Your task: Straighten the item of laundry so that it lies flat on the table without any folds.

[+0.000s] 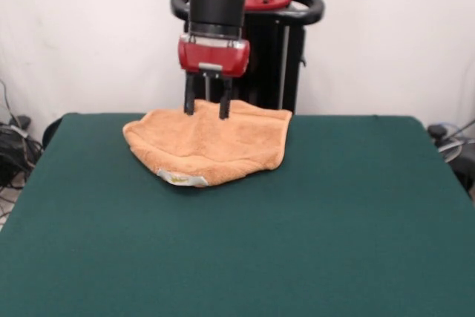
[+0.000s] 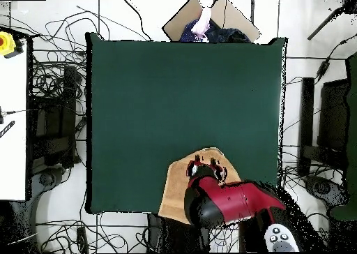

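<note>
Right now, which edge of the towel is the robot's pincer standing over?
The pincer stands over the towel's near edge, away from the pedestal. The same edge carries the white label.

Arm vertical, wrist straight down, claw (image 1: 207,108) fingers apart w/ tips pointing down.

Dark green felt desk (image 1: 312,243), wide and rectangular. Carrying one orange-tan towel (image 1: 211,142), rumpled and folded over itself, close to the far edge by the pedestal, left of centre in the front view. Small white label (image 1: 180,178) showing at the towel's near fold
</note>
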### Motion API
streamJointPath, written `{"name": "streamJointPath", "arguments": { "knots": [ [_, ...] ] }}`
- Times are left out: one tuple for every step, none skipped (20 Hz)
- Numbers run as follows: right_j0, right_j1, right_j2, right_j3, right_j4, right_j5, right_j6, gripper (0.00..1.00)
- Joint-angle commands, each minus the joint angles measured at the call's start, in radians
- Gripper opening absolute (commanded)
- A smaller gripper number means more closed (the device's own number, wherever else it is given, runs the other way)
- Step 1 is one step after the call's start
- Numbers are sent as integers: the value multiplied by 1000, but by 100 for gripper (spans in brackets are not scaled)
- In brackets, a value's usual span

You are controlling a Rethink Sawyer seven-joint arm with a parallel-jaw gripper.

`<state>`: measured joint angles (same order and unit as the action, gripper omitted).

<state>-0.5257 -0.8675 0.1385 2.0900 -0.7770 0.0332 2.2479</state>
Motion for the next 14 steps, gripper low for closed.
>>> {"name": "streamJointPath", "arguments": {
  "knots": [
    [133,198,-133,-209,257,-33,290,100],
    [176,220,-175,-231,322,-39,325,100],
    [200,231,-198,-241,365,-34,328,100],
    [239,253,-235,-269,420,-11,353,100],
    [257,264,-251,-282,455,3,349,100],
    [298,286,-291,-313,509,36,364,100],
    [318,298,-310,-327,544,55,356,100],
    [349,316,-344,-352,588,87,359,100],
    [380,334,-379,-376,631,118,361,100],
    [403,363,-405,-410,693,161,377,100],
    [416,380,-425,-423,733,161,376,100],
    [432,399,-448,-439,780,166,384,100],
    [448,418,-471,-455,827,172,393,100],
    [469,440,-494,-463,893,176,424,100]
  ]
}}
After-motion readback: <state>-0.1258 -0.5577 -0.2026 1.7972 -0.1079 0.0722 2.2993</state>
